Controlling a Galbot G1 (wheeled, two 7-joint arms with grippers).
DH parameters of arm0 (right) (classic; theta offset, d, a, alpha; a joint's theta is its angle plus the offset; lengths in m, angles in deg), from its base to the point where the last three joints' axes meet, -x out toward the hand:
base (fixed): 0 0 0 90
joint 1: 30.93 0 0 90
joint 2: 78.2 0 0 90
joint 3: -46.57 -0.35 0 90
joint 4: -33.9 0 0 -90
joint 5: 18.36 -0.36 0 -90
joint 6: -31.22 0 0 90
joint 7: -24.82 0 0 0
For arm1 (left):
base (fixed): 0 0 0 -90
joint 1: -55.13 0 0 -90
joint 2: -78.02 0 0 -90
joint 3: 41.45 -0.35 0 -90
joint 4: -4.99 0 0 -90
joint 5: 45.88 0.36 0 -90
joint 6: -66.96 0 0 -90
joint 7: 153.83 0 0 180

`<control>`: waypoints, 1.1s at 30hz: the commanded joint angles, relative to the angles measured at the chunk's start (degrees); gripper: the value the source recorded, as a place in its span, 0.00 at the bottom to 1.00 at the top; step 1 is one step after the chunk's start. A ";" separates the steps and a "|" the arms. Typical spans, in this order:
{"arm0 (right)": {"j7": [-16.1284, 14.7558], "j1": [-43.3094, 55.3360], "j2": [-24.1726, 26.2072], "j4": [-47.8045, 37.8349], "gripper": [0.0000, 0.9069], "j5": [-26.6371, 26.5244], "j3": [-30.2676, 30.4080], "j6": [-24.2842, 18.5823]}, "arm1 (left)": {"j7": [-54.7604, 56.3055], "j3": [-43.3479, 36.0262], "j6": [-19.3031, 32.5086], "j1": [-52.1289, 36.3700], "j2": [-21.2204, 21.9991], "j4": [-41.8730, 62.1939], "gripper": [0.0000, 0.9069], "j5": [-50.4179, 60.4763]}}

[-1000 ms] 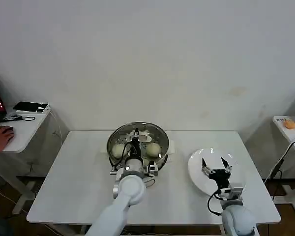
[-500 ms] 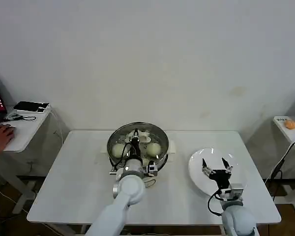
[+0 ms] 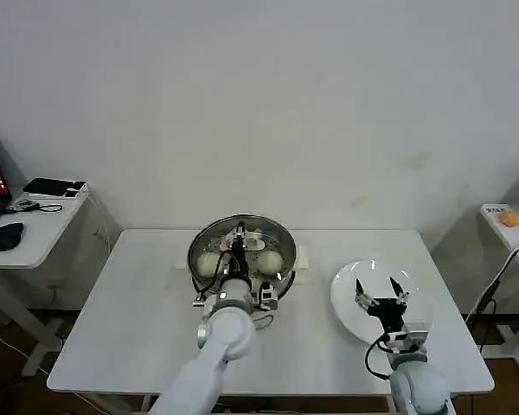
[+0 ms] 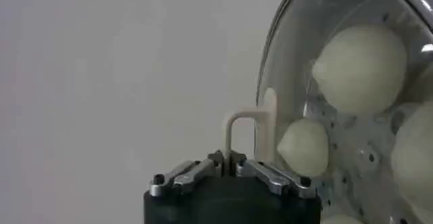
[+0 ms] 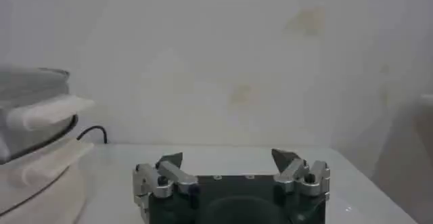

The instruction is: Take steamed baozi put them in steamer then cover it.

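One steamer (image 3: 242, 251) stood on one counter (image 3: 138, 328), with one glass lid (image 3: 209, 235) over it. Through the lid, in the head view, two buns could be counted for certain, one (image 3: 208, 264) on the left and one (image 3: 270, 261) on the right; the arm hid any others. One white plate (image 3: 346, 298) lay on the counter. There were two hands, the left hand (image 3: 240, 232) and the right hand (image 3: 381, 288).

No text, label, brand, number or sign can be read on anything here.

A white table (image 3: 138, 320) carries the steamer (image 3: 242, 246) and a white plate (image 3: 350, 303).
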 commanded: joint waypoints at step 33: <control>-0.09 0.23 0.26 -0.75 1.00 0.47 -0.04 -0.23 | -1.30 4.01 2.70 5.39 -3.65 -9.99 1.00 -6.87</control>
